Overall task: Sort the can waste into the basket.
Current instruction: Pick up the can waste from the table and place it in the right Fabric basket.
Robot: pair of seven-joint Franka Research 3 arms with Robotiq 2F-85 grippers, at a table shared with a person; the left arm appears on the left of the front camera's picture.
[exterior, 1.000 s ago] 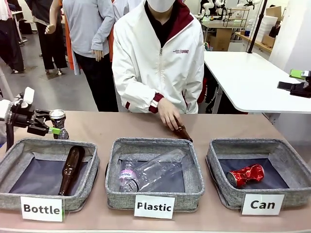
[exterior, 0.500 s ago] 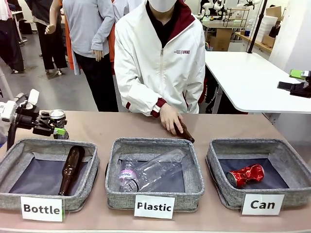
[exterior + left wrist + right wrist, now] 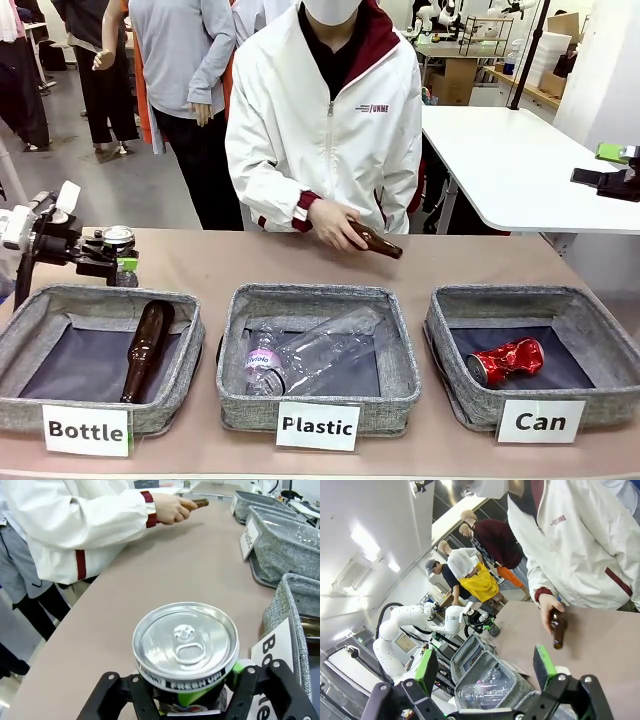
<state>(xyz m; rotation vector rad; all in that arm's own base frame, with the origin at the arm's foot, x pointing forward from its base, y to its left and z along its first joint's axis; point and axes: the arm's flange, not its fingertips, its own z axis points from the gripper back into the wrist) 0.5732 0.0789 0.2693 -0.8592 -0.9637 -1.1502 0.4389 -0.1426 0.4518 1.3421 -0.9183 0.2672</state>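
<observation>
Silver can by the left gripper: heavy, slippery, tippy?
Probably light: the silver can is small, thin metal. Its smooth wall might slip between the left gripper's pads. Standing upright, it looks stable; on its side it would likely roll.

A grey floor (image 3: 130,190) stretches behind the brown surface (image 3: 230,265). To the right stands a white table (image 3: 520,160), with a cardboard box (image 3: 455,80) and a metal rack (image 3: 485,35) beyond. Bright strip lights (image 3: 362,537) glow overhead.

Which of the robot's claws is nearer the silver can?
Left. The left claw grips the can; the right claw hangs open far off across the table.
</observation>
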